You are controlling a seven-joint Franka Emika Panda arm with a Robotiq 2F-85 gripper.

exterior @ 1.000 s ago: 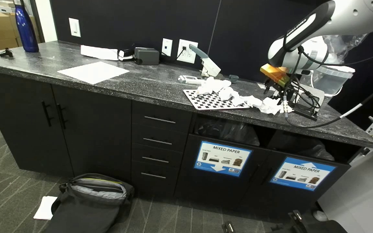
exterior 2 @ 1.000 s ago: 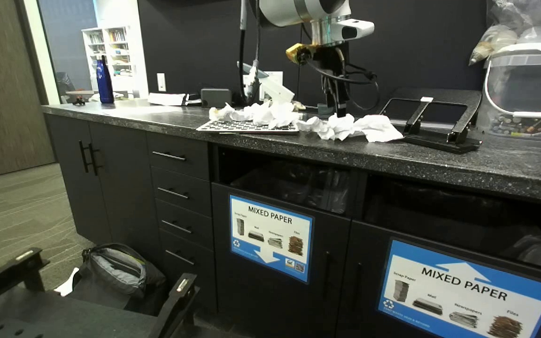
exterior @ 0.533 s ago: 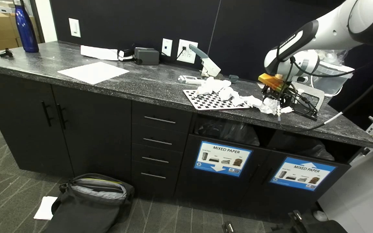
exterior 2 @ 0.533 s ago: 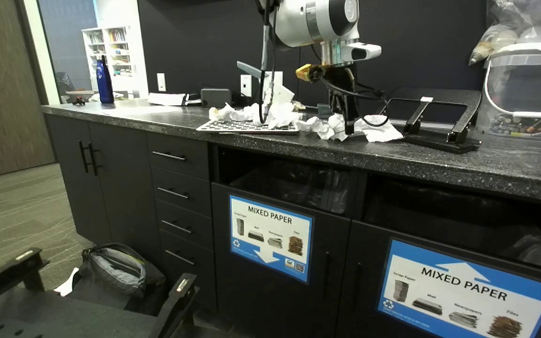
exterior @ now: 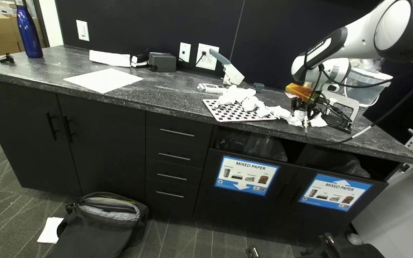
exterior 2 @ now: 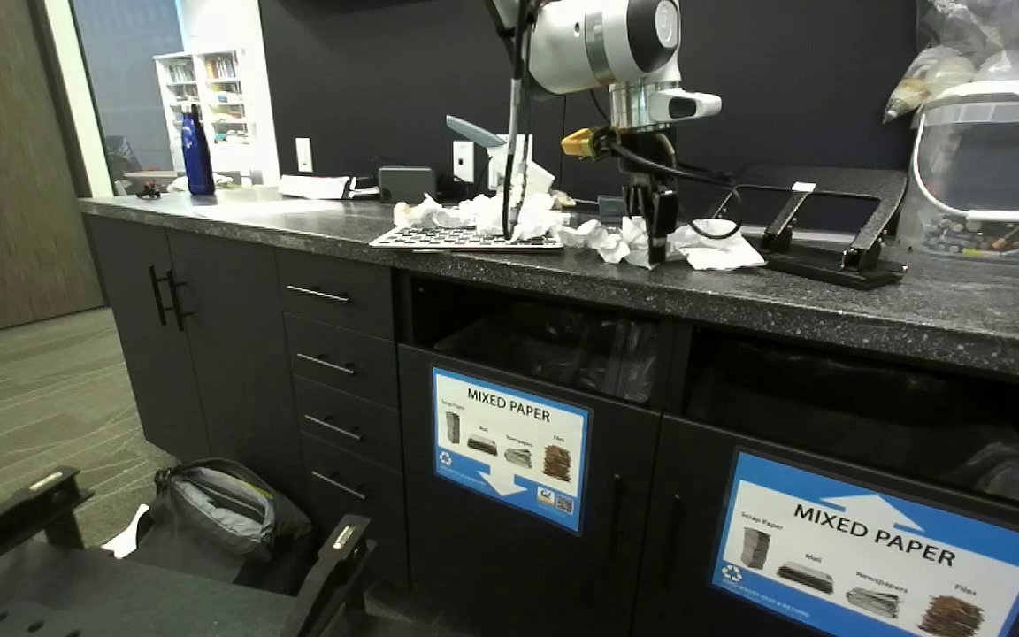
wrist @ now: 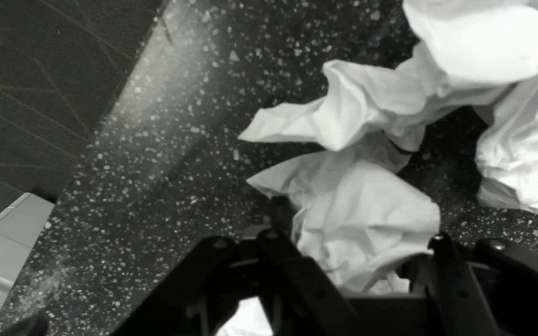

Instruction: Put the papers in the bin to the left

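One crumpled wad (wrist: 367, 210) lay on the counter (exterior: 177, 95), to the right of the checkered board (exterior: 226, 114) in both exterior views, and there the change had come: the gripper (wrist: 356, 237), a moment earlier higher up, had come down around it. In the wrist view its fingers (wrist: 299, 270) stood apart on either side of the wad, with paper between them; whether they already pinched it could not be told. A flatter scrap (exterior 2: 722, 249), farther right of the board, seemed to have shifted slightly outward. The wad was not yet lifted, so this looked like the start of a pick, and thin paper might slip if caught only by an edge. The other papers (exterior: 237, 94) lay partly on the board and trailed off it toward the gripper. The bin (exterior 2: 509, 540) most likely meant stood below the board, under the counter, a translucent liner (exterior: 264, 145) showing in its opening; reaching it would call for a lift, a move out past the front edge and a release. Its twin (exterior: 321, 218) stood below and farther right of the board, and the flat white sheet (exterior: 104, 79), well apart to the board's left, seemed no part of the job.
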